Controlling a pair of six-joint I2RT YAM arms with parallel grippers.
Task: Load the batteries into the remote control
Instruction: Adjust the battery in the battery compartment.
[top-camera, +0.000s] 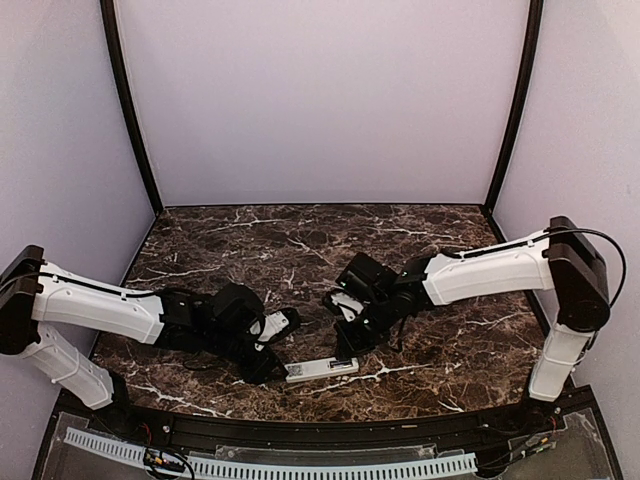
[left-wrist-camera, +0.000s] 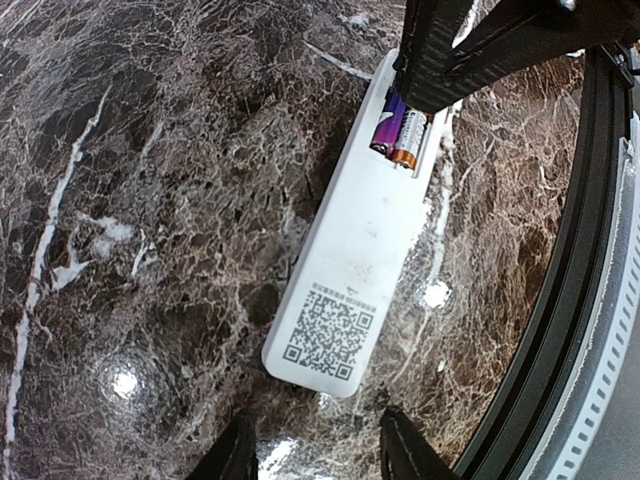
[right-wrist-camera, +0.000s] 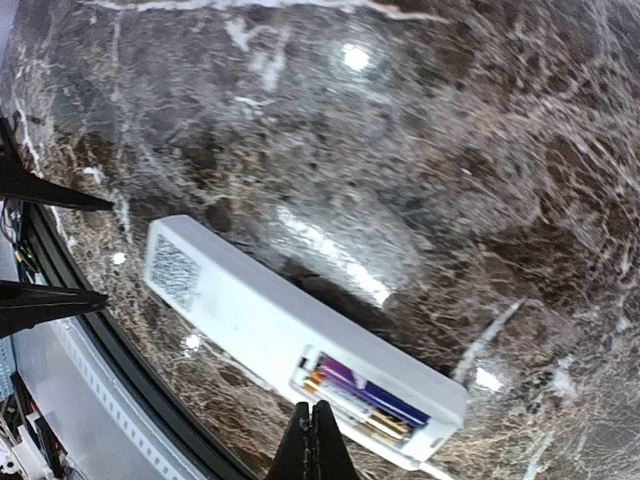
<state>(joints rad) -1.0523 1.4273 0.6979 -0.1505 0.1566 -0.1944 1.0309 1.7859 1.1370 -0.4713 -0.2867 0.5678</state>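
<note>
the remote control (top-camera: 322, 369) lies back up on the table (top-camera: 300, 250) near the front edge. the right claw (right-wrist-camera: 312, 425), pressed together, is right above its batteries (left-wrist-camera: 398, 135). the left claw (left-wrist-camera: 320, 455) is spread at its other end.

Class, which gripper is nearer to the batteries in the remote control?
Right. The right gripper, fingers shut, is at the batteries; the left gripper, open, sits off the opposite end of the remote control, by the QR code.
</note>
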